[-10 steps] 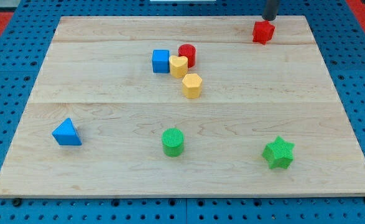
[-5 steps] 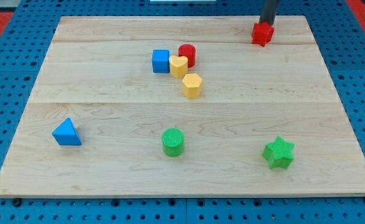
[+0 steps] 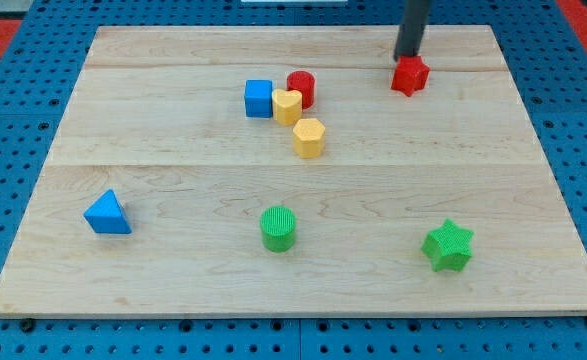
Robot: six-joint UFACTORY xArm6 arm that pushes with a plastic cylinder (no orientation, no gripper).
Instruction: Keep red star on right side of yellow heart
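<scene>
The red star [image 3: 409, 76] lies near the view's top right on the wooden board [image 3: 173, 290]. My tip [image 3: 408, 57] touches the star's upper edge, the rod rising straight up out of view. The yellow heart [image 3: 287, 105] sits left of the star, wedged between the blue cube [image 3: 259, 98] and the red cylinder [image 3: 301, 88]. The star is well to the right of the heart.
A yellow hexagon [image 3: 309, 137] lies just below the heart. A blue triangle [image 3: 106, 213] is at the lower left, a green cylinder [image 3: 278, 228] at the lower middle, a green star [image 3: 447, 246] at the lower right.
My tip has come down and to the left against the red star and pushed it down and left. The other blocks have not moved.
</scene>
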